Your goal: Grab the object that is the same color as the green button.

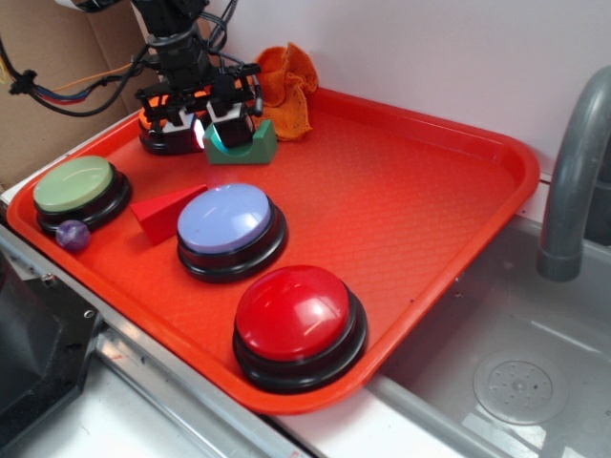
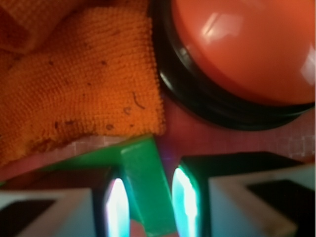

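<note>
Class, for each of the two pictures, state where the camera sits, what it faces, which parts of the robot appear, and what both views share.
Exterior: sits off the red tray's near corner, looking down across it toward the wall; shows the arm and gripper over the green block, plus four buttons and a sink.
Wrist: sits on the arm, looking down past the gripper; both fingers straddle the green block, but whether they have closed on it is not clear.
Shared: the green block, the orange cloth, the orange button, the gripper.
</note>
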